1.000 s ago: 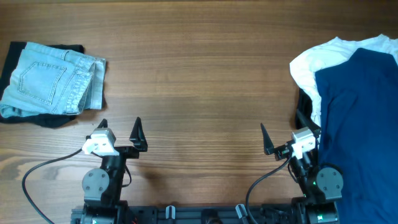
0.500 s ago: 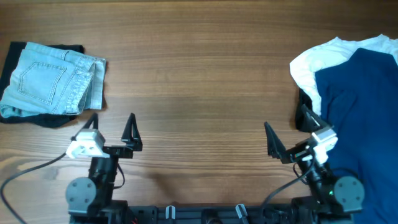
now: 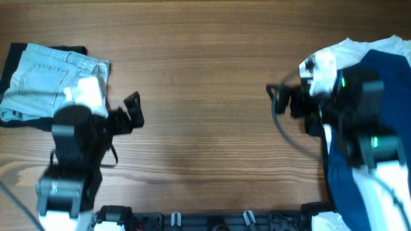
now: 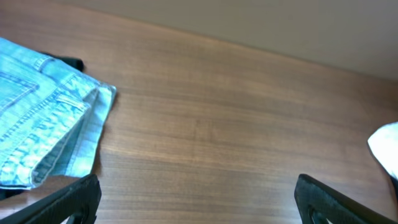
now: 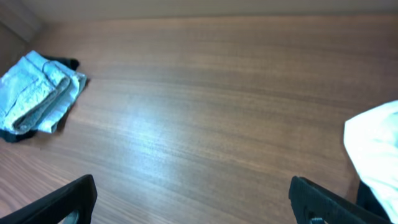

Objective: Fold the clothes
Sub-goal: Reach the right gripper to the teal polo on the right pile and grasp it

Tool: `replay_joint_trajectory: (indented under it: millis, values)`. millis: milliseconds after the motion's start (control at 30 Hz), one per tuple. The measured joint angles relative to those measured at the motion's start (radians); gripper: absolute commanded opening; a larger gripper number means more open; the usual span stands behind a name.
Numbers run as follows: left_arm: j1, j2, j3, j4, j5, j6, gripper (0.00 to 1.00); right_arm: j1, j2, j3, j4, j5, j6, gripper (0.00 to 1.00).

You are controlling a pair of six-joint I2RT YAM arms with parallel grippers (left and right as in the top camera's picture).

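The dark-blue shirt (image 3: 399,102) lies crumpled at the table's right edge on white fabric (image 3: 350,50). The white fabric also shows in the left wrist view (image 4: 387,147) and the right wrist view (image 5: 375,151). Folded pale-blue denim (image 3: 45,83) lies at the far left, and shows in the left wrist view (image 4: 43,137) and the right wrist view (image 5: 36,93). My left gripper (image 3: 125,112) is open and empty, raised right of the denim; it also shows in its own view (image 4: 196,205). My right gripper (image 3: 286,101) is open and empty, raised left of the shirt pile; it also shows in its own view (image 5: 193,205).
A dark garment (image 3: 40,126) lies under the denim. Bare wooden tabletop (image 3: 205,77) stretches between the two piles. The arms' bases and cables sit along the front edge (image 3: 205,221).
Both arms have risen from the front edge and swung toward the back. The left moved up beside the denim, the right up beside the shirt pile. Both grippers stay open.
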Motion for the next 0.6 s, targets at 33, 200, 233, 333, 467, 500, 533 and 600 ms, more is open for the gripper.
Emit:
replay_joint_trajectory:
  millis: [33,200,233,333,467,500,533,600]
  values:
    - [0.000,0.037,0.027,-0.010,0.006,0.000,1.00,0.000,0.058,0.053,-0.016,0.000,-0.002,1.00]
    - [0.000,0.117,0.055,-0.017,0.048,0.000,1.00,-0.055,0.212,0.146,-0.027,0.039,0.042,1.00]
    - [0.000,0.123,0.055,-0.018,0.056,0.000,1.00,-0.097,0.246,0.154,-0.027,0.056,0.068,1.00]
    - [0.000,0.137,0.055,-0.019,0.074,0.000,1.00,-0.254,0.348,0.158,-0.031,0.087,0.135,1.00]
    - [0.000,0.138,0.055,-0.020,0.092,0.000,1.00,-0.480,0.471,0.158,-0.032,0.093,0.182,0.96]
    - [0.000,0.138,0.055,-0.020,0.093,0.000,1.00,-0.526,0.492,0.158,-0.032,0.094,0.187,0.93]
    - [0.000,0.138,0.055,-0.020,0.093,0.000,1.00,-0.568,0.512,0.158,-0.032,0.094,0.192,0.92]
    - [0.000,0.138,0.055,-0.020,0.095,0.000,1.00,-0.651,0.550,0.158,-0.029,0.095,0.206,0.89]
